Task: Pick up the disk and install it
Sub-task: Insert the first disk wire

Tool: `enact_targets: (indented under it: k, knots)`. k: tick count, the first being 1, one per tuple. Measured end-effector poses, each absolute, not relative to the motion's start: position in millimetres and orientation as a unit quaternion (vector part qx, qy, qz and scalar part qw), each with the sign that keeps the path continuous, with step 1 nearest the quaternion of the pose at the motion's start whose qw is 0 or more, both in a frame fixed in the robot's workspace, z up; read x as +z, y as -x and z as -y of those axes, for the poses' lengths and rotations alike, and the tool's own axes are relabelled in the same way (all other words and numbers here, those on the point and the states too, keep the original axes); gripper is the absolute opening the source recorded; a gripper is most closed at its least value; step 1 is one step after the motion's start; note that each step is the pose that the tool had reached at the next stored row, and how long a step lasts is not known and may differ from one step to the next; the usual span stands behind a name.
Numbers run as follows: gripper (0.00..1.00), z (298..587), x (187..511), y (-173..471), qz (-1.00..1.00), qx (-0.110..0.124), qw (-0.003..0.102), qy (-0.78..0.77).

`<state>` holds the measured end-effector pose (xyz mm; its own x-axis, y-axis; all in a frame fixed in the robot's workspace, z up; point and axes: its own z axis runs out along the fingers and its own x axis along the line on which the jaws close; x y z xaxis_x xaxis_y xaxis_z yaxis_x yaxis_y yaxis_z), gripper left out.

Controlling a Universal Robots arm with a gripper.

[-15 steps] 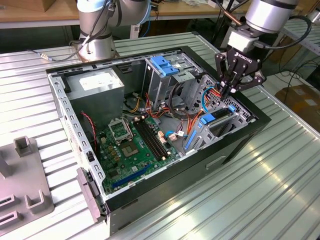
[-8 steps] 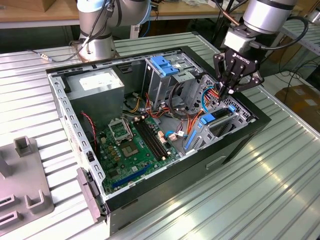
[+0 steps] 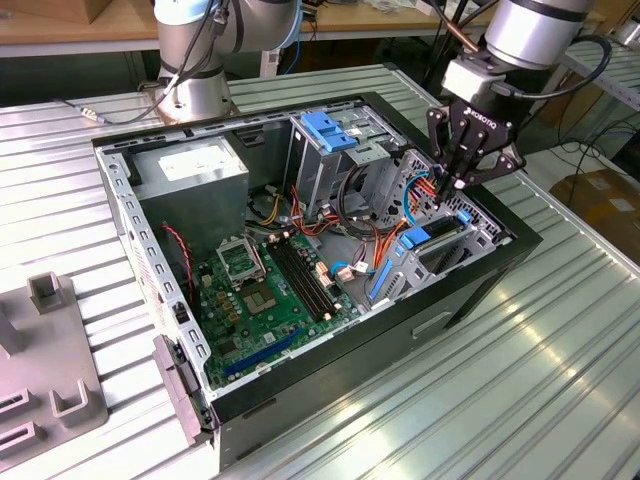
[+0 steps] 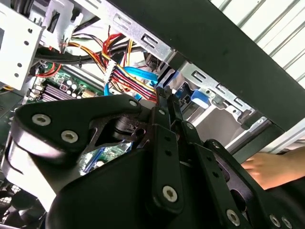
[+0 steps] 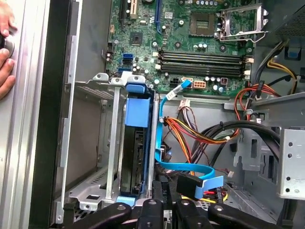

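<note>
- Currently, an open black desktop computer case (image 3: 480, 275) is seen lying on its side on a ribbed metal table (image 3: 560, 380), with the green motherboard (image 3: 265, 290) exposed.
- The black multi-link gripper (image 3: 462, 182) of the arm is positioned above the drive cage at the case's end toward the exterior view's right, its fingertips directed down at the cage's edge.
- The gripper's fingers (image 4: 164, 107) are seen drawn together, tips touching or nearly so in the second wrist view; something thin is most likely between them.
- The disk, a dark flat drive framed by a bright blue plastic carrier rail (image 5: 136, 143), is found seated on edge inside the grey metal drive cage (image 5: 88, 138), in the slot just beside the cage's inner wall. In the exterior view the disk (image 3: 425, 245) is noted just below the gripper.
- Whether the fingertips touch the disk cannot be told.
- A flat blue data cable (image 5: 190, 169) and a bundle of red, yellow and orange wires (image 5: 190, 129) are recorded beside the cage.
- A grey power-supply box with a white sticker (image 3: 195, 170) is noted at the case's far corner, and a tall metal cage with a blue plastic bracket on top (image 3: 325, 135) near the middle.
- A person's hand (image 5: 5, 52) is seen resting on the table outside the case wall in the first wrist view.
</note>
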<state>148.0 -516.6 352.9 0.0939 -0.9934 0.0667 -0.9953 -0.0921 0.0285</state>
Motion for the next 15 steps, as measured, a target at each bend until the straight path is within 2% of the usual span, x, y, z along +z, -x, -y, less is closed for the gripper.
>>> enact_targets:
  k: [13,15]
  knots:
    - [0.17,520.5,352.5,-146.5,0.685,0.015,0.033,-0.728]
    - [0.17,524.0,352.0,-144.4,0.685,0.017,0.030,-0.728]
